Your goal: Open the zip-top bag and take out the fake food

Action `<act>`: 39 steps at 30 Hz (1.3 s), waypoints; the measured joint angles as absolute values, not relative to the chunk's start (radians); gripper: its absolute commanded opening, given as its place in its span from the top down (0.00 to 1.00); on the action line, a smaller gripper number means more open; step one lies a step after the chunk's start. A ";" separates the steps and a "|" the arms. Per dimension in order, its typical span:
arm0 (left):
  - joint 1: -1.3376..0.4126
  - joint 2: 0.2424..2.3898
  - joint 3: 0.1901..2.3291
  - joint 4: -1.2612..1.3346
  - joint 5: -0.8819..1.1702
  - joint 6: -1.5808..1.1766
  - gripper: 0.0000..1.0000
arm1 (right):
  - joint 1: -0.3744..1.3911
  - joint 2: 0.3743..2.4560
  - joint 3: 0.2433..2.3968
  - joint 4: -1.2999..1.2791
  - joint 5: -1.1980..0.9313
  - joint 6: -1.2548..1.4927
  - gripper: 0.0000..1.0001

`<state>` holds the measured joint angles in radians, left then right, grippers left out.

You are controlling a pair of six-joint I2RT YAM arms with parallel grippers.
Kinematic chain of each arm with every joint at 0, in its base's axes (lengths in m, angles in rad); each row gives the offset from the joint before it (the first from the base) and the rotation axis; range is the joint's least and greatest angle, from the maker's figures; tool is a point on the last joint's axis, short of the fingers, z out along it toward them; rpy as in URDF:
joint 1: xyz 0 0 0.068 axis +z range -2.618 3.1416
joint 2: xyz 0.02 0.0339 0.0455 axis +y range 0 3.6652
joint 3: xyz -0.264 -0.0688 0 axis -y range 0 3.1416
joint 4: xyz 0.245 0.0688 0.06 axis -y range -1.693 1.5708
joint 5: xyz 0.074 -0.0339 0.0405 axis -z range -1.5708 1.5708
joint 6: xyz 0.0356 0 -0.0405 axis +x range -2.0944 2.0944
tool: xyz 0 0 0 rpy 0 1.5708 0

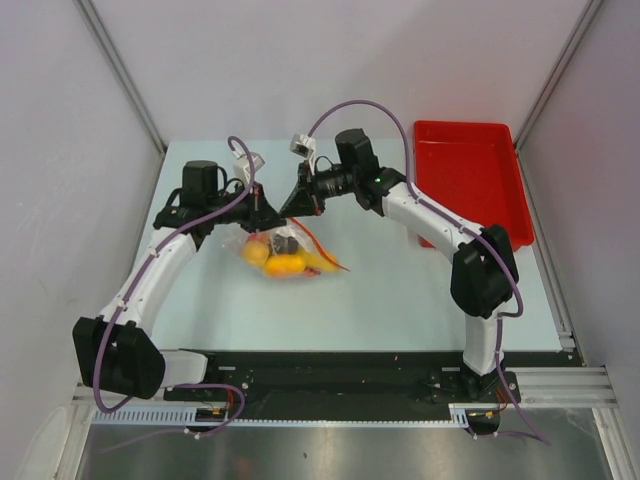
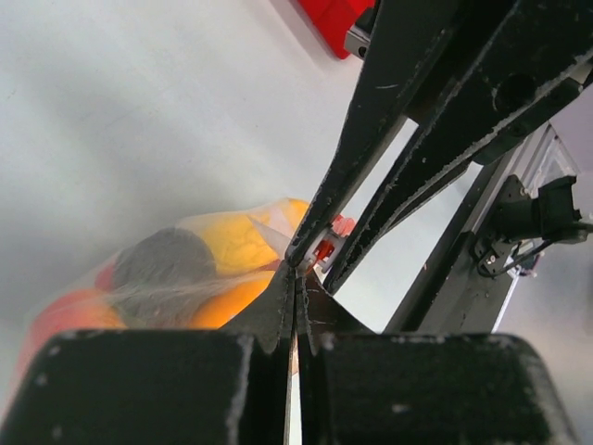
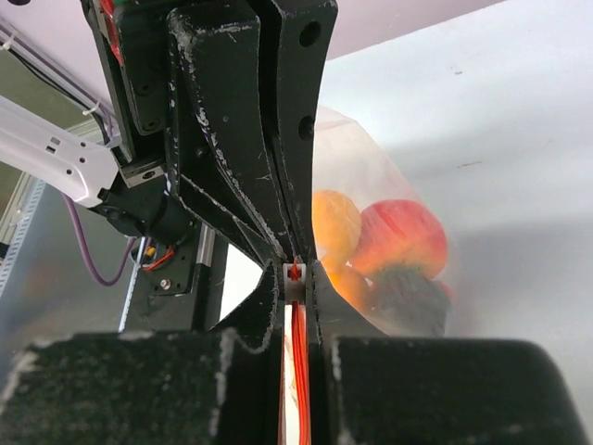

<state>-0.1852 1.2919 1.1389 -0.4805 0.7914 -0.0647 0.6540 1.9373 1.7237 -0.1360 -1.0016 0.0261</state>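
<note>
**Both grippers pinched on the bag mouth; contents not yet out**

The zip-top bag (image 1: 290, 258) sits left of the bench centre, about midway between the near and far edges. The red tray (image 1: 465, 128) is well apart from it at the far right corner. All the fake food (image 1: 283, 265) remains inside the clear plastic, so removal has not begun. Whether the seal has started to part cannot be told, since the fingers hide the mouth.

The left gripper (image 2: 295, 276) is closed flat on the thin top edge of the bag. The right gripper (image 3: 295, 278) is likewise clamped there, with the orange-red zip strip (image 3: 296, 371) showing between its fingers.

Each arm reaches out from the near edge and bends inward. The two wrists face one another above the bag, fingertips almost meeting. The likely step in hand is pulling the two lips apart.
</note>
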 measured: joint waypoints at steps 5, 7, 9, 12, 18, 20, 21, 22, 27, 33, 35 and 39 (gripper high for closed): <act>-0.187 1.282 1.114 -0.440 0.748 -0.130 1.00 | 0.651 1.930 1.704 -0.136 -0.967 0.022 1.00; -0.187 1.273 1.095 -0.418 0.733 -0.166 1.00 | 0.649 1.917 1.676 -0.130 -0.950 0.022 1.00; -0.187 1.259 1.077 -0.393 0.718 -0.199 1.00 | 0.646 1.903 1.648 -0.128 -0.937 0.018 1.00; -0.183 1.242 1.071 -0.373 0.706 -0.230 1.00 | 0.636 1.885 1.616 -0.130 -0.925 0.003 1.00; -0.153 1.212 1.071 -0.359 0.673 -0.274 1.00 | 0.617 1.813 1.506 -0.124 -0.908 -0.022 1.00; -0.131 1.200 1.071 -0.358 0.655 -0.292 1.00 | 0.613 1.773 1.434 -0.117 -0.895 -0.030 1.00; -0.122 1.196 1.071 -0.358 0.648 -0.298 1.00 | 0.611 1.750 1.392 -0.117 -0.891 -0.031 1.00; -0.114 1.190 1.071 -0.357 0.638 -0.307 1.00 | 0.609 1.731 1.356 -0.119 -0.885 -0.033 1.00; -0.102 1.186 1.073 -0.361 0.612 -0.319 1.00 | 0.599 1.634 1.173 -0.099 -0.840 -0.038 0.99; -0.101 1.188 1.077 -0.379 0.605 -0.324 1.00 | 0.590 1.524 1.002 -0.072 -0.765 -0.033 0.94; -0.100 1.192 1.081 -0.384 0.607 -0.324 1.00 | 0.590 1.496 0.962 -0.071 -0.743 -0.030 0.83; -0.096 1.193 1.081 -0.374 0.616 -0.326 1.00 | 0.589 1.452 0.910 -0.094 -0.697 -0.022 0.71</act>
